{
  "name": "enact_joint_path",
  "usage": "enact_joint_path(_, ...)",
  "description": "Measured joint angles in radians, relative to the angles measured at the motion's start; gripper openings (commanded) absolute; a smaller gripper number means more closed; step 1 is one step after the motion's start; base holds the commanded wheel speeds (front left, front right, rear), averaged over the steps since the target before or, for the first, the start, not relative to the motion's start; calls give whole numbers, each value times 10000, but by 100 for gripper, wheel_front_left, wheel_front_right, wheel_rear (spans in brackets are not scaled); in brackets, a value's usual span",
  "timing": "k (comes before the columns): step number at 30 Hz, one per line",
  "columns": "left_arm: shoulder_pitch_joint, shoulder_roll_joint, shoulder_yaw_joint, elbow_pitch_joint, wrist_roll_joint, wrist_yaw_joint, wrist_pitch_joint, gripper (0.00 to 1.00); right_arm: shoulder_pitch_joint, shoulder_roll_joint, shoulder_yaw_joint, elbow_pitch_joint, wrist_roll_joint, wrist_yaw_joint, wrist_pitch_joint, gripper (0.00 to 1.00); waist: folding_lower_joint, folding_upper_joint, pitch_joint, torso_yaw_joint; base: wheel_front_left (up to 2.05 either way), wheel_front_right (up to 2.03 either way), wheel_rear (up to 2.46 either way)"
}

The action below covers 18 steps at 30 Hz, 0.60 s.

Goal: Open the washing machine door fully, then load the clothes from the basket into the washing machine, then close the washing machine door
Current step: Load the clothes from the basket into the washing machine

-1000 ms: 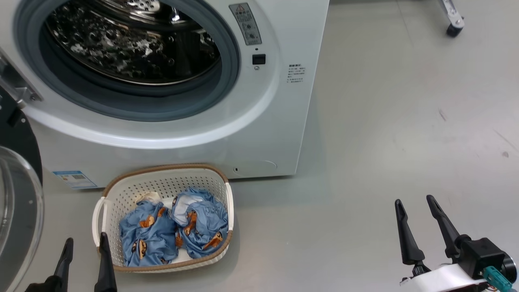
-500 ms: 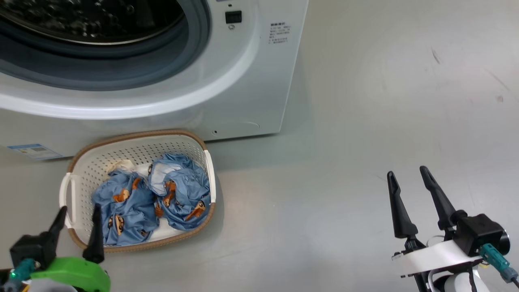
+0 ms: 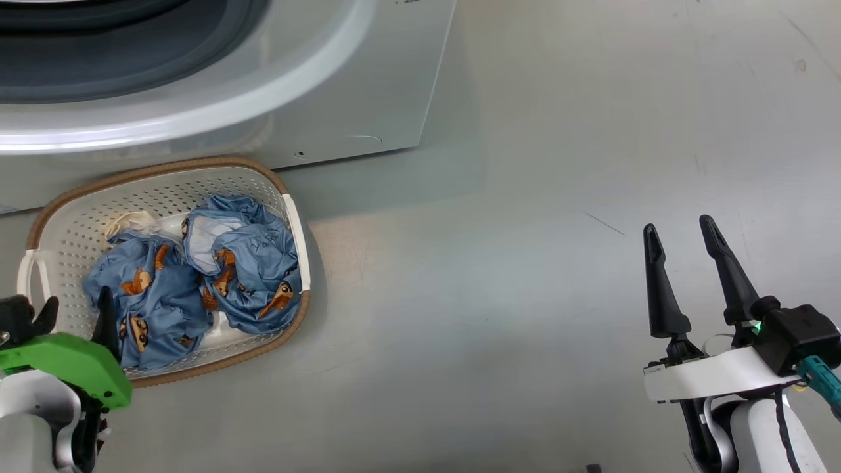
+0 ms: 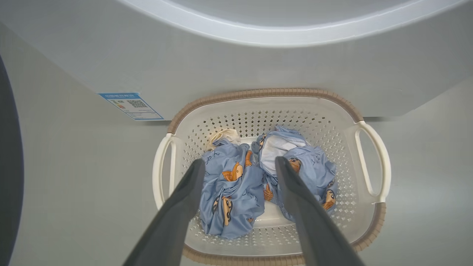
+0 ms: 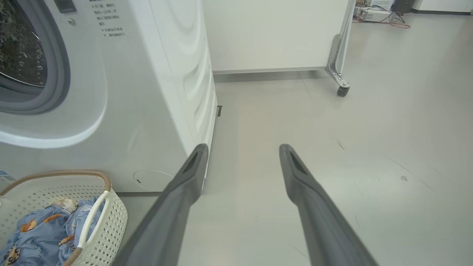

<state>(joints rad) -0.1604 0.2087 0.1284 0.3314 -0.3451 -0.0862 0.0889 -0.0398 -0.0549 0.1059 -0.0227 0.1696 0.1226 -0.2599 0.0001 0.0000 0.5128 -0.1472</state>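
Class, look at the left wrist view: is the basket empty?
No, crumpled blue clothes lie inside the basket.

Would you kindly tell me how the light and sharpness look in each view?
Head view: soft even light, the washing machine casting a faint shadow on the floor, a bright sheen along its front. Left wrist view: the clothes sharp, jaws of the left gripper soft up close. Right wrist view: wide-angle bending of the machine's side, jaws of the right gripper blurred.

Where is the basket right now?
In the head view the basket sits on the floor at left, directly before the washing machine, the left gripper over its near edge.
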Motion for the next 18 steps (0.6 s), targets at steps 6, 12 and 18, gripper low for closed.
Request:
enact_joint_path(6,-813,48,52,1122,-163,165,851,100,-180,50,-107,2,-2,0,0,100,0,0,550,-186,0,0,0)
enact_joint_path(12,-1472,69,385,2046,-476,389,1225,100,-224,84,-288,2,-31,0,0,100,0,0,838,-319,0,0,0)
enact_joint_path(18,-2099,79,416,2581,-579,466,1392,100,-231,94,-378,-36,-77,0,0,100,0,0,1051,-338,0,0,0)
